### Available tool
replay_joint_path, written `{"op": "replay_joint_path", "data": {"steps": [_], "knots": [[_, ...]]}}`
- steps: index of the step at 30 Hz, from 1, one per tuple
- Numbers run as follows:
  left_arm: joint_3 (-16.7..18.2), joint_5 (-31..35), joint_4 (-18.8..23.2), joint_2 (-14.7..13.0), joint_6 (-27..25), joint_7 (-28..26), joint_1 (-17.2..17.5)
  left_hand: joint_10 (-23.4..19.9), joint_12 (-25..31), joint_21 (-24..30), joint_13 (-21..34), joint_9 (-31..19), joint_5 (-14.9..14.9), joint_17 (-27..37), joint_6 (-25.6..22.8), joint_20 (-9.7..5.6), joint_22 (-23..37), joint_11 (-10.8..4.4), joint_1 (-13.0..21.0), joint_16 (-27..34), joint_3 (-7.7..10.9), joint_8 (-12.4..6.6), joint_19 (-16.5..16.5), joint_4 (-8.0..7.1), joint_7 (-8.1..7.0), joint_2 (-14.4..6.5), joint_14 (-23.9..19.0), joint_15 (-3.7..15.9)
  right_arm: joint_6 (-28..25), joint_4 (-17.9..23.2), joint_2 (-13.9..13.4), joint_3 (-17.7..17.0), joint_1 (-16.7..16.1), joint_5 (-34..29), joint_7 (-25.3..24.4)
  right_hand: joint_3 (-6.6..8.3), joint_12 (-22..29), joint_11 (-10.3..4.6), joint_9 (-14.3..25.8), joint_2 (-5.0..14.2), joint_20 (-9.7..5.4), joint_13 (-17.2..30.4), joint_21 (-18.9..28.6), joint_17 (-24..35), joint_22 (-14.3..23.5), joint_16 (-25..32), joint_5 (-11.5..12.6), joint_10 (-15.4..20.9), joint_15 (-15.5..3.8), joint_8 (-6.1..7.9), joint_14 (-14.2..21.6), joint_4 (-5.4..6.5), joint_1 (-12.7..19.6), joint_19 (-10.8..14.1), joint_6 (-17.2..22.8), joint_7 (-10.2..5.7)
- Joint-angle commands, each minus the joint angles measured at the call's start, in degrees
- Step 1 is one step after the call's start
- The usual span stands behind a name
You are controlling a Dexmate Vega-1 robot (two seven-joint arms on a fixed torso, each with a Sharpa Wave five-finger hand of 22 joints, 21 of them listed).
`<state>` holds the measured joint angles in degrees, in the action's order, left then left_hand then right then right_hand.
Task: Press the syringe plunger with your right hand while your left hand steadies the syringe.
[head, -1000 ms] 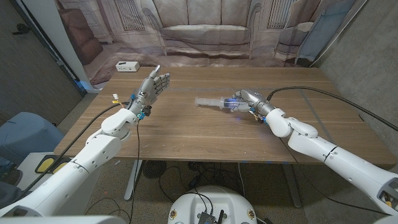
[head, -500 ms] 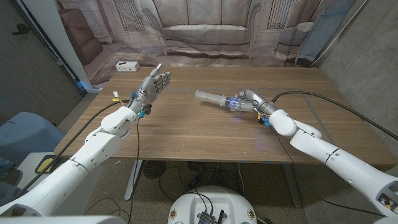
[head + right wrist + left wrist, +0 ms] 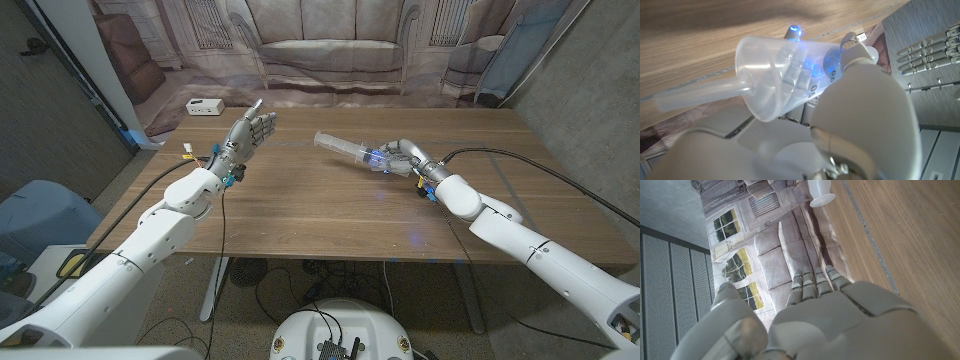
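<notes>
My right hand (image 3: 402,159) grips a clear plastic syringe (image 3: 345,148) right of the table's middle and holds it just above the wood. The syringe slants away toward the far left, and a blue light glows at the fingers. In the right wrist view the syringe (image 3: 782,70) shows a flared end and a thin clear rod beside my right hand (image 3: 865,110). My left hand (image 3: 249,133) is raised over the far left of the table, fingers apart and holding nothing, well away from the syringe. Its palm (image 3: 835,320) is seen in the left wrist view.
A small white box (image 3: 203,106) lies at the table's far left corner. A printed backdrop with a sofa (image 3: 330,50) hangs behind the wooden table (image 3: 320,215). A black cable (image 3: 520,160) runs along my right arm.
My right hand has lifted the syringe off the wood and carried it a little farther back, its free end now pointing higher. The left hand has stayed put.
</notes>
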<state>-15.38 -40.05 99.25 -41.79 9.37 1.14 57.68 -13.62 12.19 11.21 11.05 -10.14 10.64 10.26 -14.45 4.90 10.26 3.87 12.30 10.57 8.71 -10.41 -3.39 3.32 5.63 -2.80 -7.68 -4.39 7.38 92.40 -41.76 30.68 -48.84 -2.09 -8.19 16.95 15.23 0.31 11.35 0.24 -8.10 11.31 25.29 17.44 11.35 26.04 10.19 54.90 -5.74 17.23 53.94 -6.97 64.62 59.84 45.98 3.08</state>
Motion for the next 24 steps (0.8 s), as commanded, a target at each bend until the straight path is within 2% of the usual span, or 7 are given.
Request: {"op": "replay_joint_path", "data": {"steps": [1,19,20,24], "knots": [[-0.19,1.82,0.62,0.35,1.59,-0.63,-0.58,-0.37,0.18,0.21,0.26,-0.17,0.55,0.09,-0.42,0.52,0.08,-0.18,0.09,0.41,-0.22,-0.62,-0.32,0.05,-0.09,-0.5,-0.78,0.02,3.42,-0.69,0.81,-1.48,-1.09,3.42,-0.99,2.99,-0.15,-0.07,0.14,10.14,-0.12,0.24,0.55,0.27,0.09,-0.25,0.35,0.62,-5.56,-0.2,2.44,2.66,3.28,-0.2,7.16,-5.03],[-0.66,7.23,1.53,1.05,4.6,-2.65,-2.39,-0.66,0.25,0.23,0.25,-0.17,0.5,0.06,-0.62,0.48,0.07,-0.27,0.44,0.4,-0.08,-0.62,-0.42,0.27,-0.37,-0.67,-1.01,0.15,7.63,1.88,2.35,-4.31,-4.3,7.98,-2.67,3.47,-0.6,0.23,0.28,10.44,-0.25,0.38,1.54,1.13,0.14,-0.23,0.43,1.01,-5.48,-1.03,3.42,3.25,3.1,-0.14,6.58,-5.05],[-0.66,7.55,1.6,1.01,4.77,-2.69,-2.47,-0.69,0.26,0.24,0.25,-0.17,0.5,0.06,-0.64,0.47,0.07,-0.28,0.46,0.43,-0.08,-0.62,-0.45,0.28,-0.39,-0.68,-1.08,0.22,7.61,2.07,2.45,-4.42,-4.44,8.18,-2.73,3.52,-0.59,-0.17,0.3,10.41,-0.26,0.41,1.62,1.21,0.15,-0.25,0.43,1.16,-5.53,-1.08,3.49,3.28,3.1,-0.2,6.62,-5.04],[-0.76,9.24,1.78,1.14,5.58,-3.24,-3.04,-0.75,0.27,0.25,0.25,-0.17,0.48,0.06,-0.66,0.45,0.06,-0.46,0.54,0.44,-0.05,-0.62,-0.5,0.34,-0.45,-0.7,-1.18,0.29,7.27,3.19,2.45,-4.84,-5.02,9.01,-2.5,3.62,-0.71,0.08,0.32,10.35,-0.32,0.44,1.79,1.39,0.16,-0.3,0.43,1.12,-5.53,-1.21,3.57,3.35,3.09,-0.3,6.62,-4.98]]}}
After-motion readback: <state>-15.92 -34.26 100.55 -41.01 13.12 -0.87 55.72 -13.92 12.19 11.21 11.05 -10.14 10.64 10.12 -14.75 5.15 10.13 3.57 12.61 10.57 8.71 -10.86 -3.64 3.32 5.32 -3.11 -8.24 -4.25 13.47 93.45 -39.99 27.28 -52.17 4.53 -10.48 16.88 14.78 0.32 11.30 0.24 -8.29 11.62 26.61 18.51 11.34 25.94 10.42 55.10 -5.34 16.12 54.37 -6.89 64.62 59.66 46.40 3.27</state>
